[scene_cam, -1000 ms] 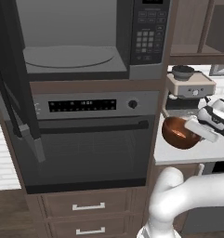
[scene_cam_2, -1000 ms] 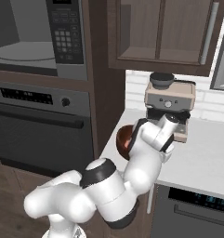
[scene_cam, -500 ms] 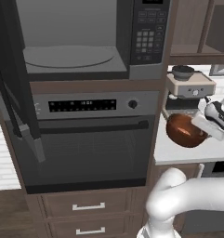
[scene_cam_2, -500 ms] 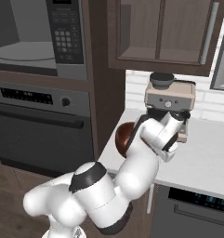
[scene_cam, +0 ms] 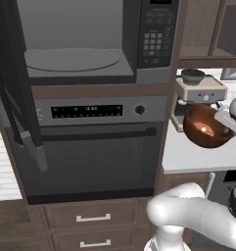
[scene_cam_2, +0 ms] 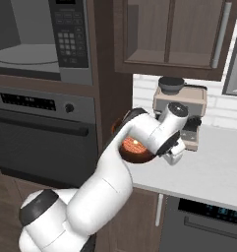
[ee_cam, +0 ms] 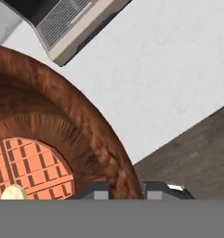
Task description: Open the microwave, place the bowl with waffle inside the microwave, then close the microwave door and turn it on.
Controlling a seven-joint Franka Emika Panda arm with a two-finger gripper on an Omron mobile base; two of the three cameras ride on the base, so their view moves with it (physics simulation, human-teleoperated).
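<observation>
The microwave (scene_cam: 153, 73) stands open, its round glass turntable (scene_cam: 73, 60) bare, and the microwave door (scene_cam: 11, 88) is swung out to the left. Right of it, over the counter, my gripper (scene_cam: 227, 120) is shut on the rim of the reddish-brown bowl (scene_cam: 207, 128), which hangs tilted. The orange waffle (scene_cam: 203, 128) lies inside it. The right base view has the bowl (scene_cam_2: 135, 147) with the waffle (scene_cam_2: 133, 145) just behind my forearm, the gripper (scene_cam_2: 158, 150) at its right rim. In the hand view the bowl's (ee_cam: 85, 121) rim runs between my gripper's (ee_cam: 125, 190) tips, beside the waffle (ee_cam: 34, 162).
An oven (scene_cam: 100, 147) with a bar handle sits under the microwave, drawers below it. A coffee machine (scene_cam: 198, 93) stands at the back of the white counter (scene_cam: 188, 152), close behind the bowl. Wooden wall cabinets hang above, and a dishwasher (scene_cam_2: 203, 221) is under the counter.
The jaws have closed on the bowl's rim. The bowl has risen off the counter, shifted slightly right in the left base view and tilted.
</observation>
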